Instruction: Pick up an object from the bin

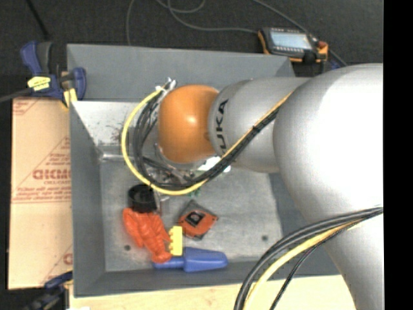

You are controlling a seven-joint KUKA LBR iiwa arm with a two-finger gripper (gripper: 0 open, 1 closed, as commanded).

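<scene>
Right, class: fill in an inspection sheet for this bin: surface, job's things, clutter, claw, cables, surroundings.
Surface: grey bin floor, scuffed, mostly bare.
Job's things: black round cap, orange crumpled toy, yellow block, blue oblong piece, black-and-orange square, grouped lower left.
Clutter: nothing seen.
Claw: claw beneath the orange wrist cover, close by that cap.
Cables: yellow and black cables looped round the wrist.
Surroundings: handheld controller behind the bin.

Arm — black block letters "UKA" run sideways along the silver link, just right of the orange cover; the start of the word is hidden by the yellow cable. Handheld unit beyond the bin's far rim has a lit screen — chars too small to read. Large red print on the cardboard left of the bin. No other legible txt, nos. or labels.
</scene>
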